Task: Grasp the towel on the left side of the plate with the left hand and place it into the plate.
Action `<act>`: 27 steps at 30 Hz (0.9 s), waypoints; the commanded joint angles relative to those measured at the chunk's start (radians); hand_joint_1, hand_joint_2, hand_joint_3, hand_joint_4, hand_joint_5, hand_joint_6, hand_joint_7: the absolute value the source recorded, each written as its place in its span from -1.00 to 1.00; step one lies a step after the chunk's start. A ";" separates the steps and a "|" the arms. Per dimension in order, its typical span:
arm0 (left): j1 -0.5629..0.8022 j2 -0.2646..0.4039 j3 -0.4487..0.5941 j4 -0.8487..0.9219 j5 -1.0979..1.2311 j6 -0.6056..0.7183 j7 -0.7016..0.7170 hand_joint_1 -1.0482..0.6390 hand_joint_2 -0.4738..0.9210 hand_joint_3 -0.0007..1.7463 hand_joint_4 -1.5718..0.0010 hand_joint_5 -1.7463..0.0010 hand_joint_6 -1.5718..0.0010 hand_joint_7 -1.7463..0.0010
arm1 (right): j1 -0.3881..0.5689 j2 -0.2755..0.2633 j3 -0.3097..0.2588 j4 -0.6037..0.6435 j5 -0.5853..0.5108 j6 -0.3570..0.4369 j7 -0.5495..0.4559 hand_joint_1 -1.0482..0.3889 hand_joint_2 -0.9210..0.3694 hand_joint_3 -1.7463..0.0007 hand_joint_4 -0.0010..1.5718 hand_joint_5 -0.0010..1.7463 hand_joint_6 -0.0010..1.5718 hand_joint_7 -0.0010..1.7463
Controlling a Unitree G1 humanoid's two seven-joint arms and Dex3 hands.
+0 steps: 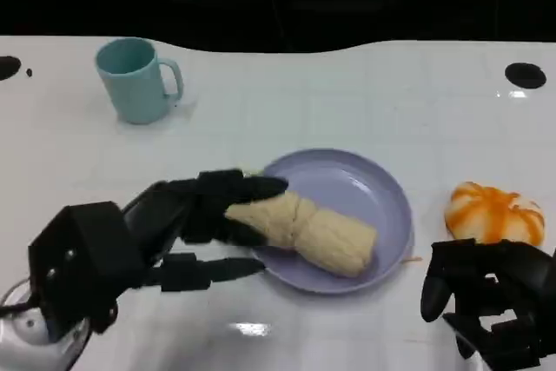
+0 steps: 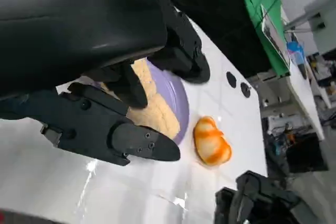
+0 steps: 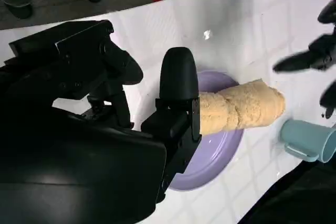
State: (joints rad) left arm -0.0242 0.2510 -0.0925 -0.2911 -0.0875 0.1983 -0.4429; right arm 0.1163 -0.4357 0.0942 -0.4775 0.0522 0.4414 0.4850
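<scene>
1. Left robot hand (image 1: 204, 215) open, clear of near-left end of rolled towel (image 1: 308, 228), holding nothing; lower finger extended free along table (image 1: 287, 102), just outside plate rim.
2. Towel lying diagonally in purple plate (image 1: 382, 193), most of roll resting on plate floor, released end overhanging left rim. Earlier grip at one end probably chosen to leave the body free to settle.
3. Judged: placement nearly complete, release done.
4. Right robot hand (image 1: 491, 301) near front right corner, fingers curled loosely, holding nothing, well apart from plate.
5. Teal mug (image 1: 135, 80) upright toward far left edge; contents not visible.
6. Orange-and-white object (image 1: 495, 213) right of plate.
</scene>
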 commanded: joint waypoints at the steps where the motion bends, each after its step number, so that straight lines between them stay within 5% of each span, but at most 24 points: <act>1: 0.111 -0.034 0.040 -0.168 -0.073 0.186 0.076 0.12 0.54 0.18 -0.01 -0.53 -0.34 0.51 | 0.000 -0.014 -0.017 0.000 0.013 -0.004 0.008 0.59 -0.62 -0.10 -0.17 0.93 -0.18 0.65; 4: 0.122 -0.007 0.042 -0.227 -0.091 0.295 0.073 0.14 0.43 0.44 -0.04 -0.82 -0.21 -0.07 | 0.002 -0.017 -0.023 0.007 0.014 -0.016 0.014 0.59 -0.62 -0.11 -0.16 0.93 -0.18 0.64; 10: 0.119 -0.030 0.057 -0.202 -0.148 0.450 0.094 0.13 0.39 0.50 0.02 -1.00 0.00 -0.73 | 0.013 -0.010 -0.034 -0.002 0.020 -0.012 0.009 0.60 -0.60 -0.12 -0.15 0.93 -0.16 0.64; 27: 0.072 -0.004 0.076 -0.142 -0.201 0.535 0.085 0.12 0.41 0.46 -0.01 -1.00 0.06 -0.83 | 0.016 0.001 -0.031 0.004 0.013 -0.027 -0.008 0.59 -0.59 -0.14 -0.14 0.93 -0.15 0.64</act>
State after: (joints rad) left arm 0.0535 0.2264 -0.0324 -0.4410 -0.2811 0.7293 -0.3580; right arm 0.1285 -0.4344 0.0694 -0.4755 0.0631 0.4172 0.4865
